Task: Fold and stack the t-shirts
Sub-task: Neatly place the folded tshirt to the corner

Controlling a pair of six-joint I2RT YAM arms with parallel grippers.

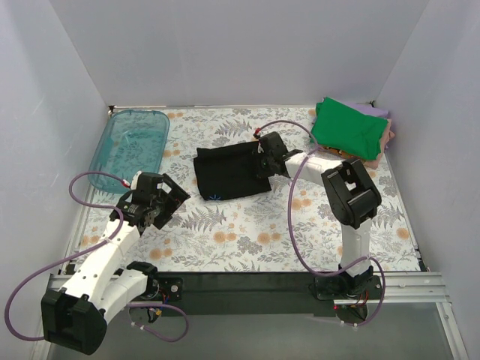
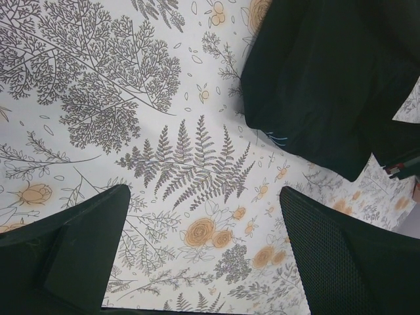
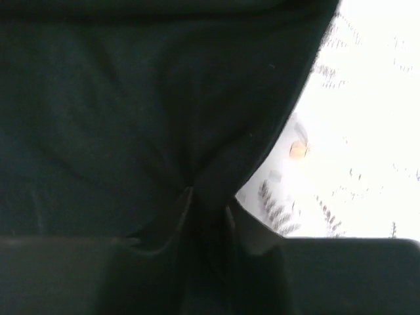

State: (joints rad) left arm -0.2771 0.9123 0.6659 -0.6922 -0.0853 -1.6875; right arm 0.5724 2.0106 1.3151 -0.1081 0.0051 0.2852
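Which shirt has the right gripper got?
The black t-shirt mid-table; the right gripper pinches its edge. The green t-shirt sits untouched in the far-right corner.

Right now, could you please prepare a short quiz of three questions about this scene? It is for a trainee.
1. True or false: the left pincer is holding cloth.
2. Which tee lies on top at the far right of the table? A) white tee B) green tee C) red tee
3. Fill in: the right pincer is shut on the edge of the ___ tee.

Key
1. False: it is open over bare table.
2. B
3. black: the black tee lies at the centre.
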